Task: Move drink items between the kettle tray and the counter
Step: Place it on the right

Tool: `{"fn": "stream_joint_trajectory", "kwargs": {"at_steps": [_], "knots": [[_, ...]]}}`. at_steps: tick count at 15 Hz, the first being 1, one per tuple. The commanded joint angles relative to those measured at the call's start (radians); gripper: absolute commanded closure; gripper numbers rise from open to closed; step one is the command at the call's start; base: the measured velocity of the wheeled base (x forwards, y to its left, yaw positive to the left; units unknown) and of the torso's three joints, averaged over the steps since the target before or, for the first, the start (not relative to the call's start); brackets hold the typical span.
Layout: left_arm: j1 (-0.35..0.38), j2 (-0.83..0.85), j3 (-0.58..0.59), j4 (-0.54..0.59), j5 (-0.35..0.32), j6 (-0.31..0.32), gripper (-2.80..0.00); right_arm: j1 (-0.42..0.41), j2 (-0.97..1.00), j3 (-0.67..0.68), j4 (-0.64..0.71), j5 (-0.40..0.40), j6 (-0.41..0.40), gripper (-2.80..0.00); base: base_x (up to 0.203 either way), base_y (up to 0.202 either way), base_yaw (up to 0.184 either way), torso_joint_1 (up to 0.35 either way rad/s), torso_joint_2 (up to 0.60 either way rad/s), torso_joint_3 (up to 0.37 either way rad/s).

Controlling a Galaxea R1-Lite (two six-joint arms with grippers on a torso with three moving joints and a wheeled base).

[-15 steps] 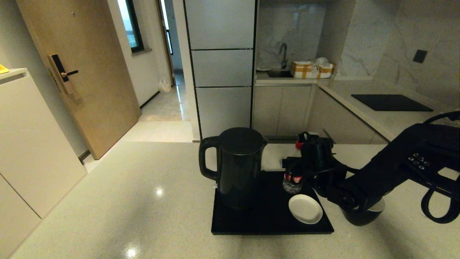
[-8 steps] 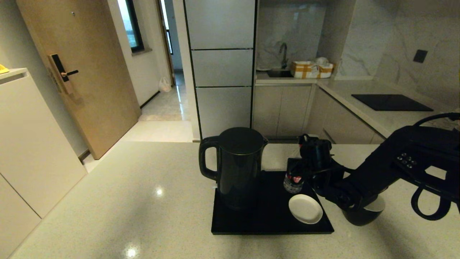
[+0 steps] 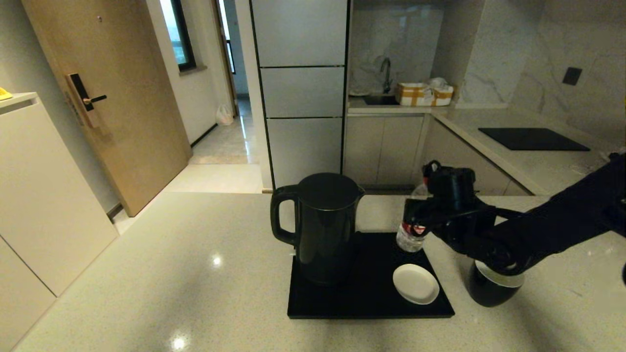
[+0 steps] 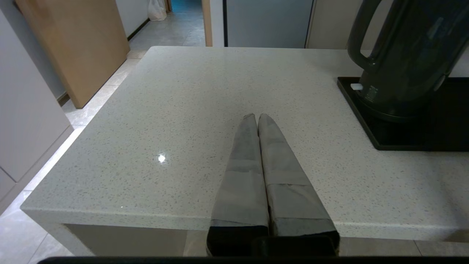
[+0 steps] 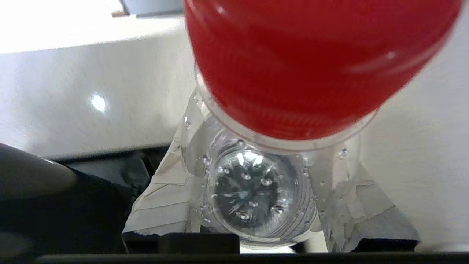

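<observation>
Your right gripper (image 3: 419, 215) is clamped on the small clear red-capped plastic bottle (image 3: 410, 235); swing low and you'll clip the round black cup (image 3: 490, 288).

The tray (image 3: 362, 298) lies on the counter (image 3: 146, 274). On the tray, the kettle (image 3: 323, 227) stands toward 9 o'clock and the saucer (image 3: 415, 284) toward 4 o'clock. The bottle (image 3: 412, 233) hangs above the tray's 1 o'clock corner, clear of its surface, clamped in the right gripper (image 3: 415, 220). The cup (image 3: 493, 288) stands on the counter just off the tray's 3 o'clock edge, under the right arm. The left gripper (image 4: 258, 119) sits back at the counter's near edge, front-left of the tray.
</observation>
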Motion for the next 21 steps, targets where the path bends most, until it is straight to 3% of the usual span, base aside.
{"fn": "stream_joint_trajectory", "kwargs": {"at_steps": [1,5,11,14,21], "knots": [[0.0,0.0,0.0,0.0,-0.001,0.0,0.0,-0.046,-0.199,0.002,0.088,-0.03,0.0,0.0,0.0,0.0,0.0,0.0,0.0,0.0],[0.0,0.001,0.0,0.0,-0.001,0.0,0.0,-0.326,-0.276,0.013,0.164,-0.057,-0.022,0.0,0.0,0.0,0.0,0.0,0.0,0.0],[0.0,0.0,0.0,0.0,0.001,0.0,0.0,-0.614,-0.291,0.046,0.166,-0.005,-0.053,0.0,0.0,0.0,0.0,0.0,0.0,0.0],[0.0,0.0,0.0,0.0,-0.001,0.0,0.0,-0.693,-0.252,0.143,0.137,0.097,-0.043,0.0,0.0,0.0,0.0,0.0,0.0,0.0],[0.0,0.0,0.0,0.0,-0.001,0.0,0.0,-0.746,-0.02,0.188,-0.087,0.122,-0.056,0.0,0.0,0.0,0.0,0.0,0.0,0.0]]}}
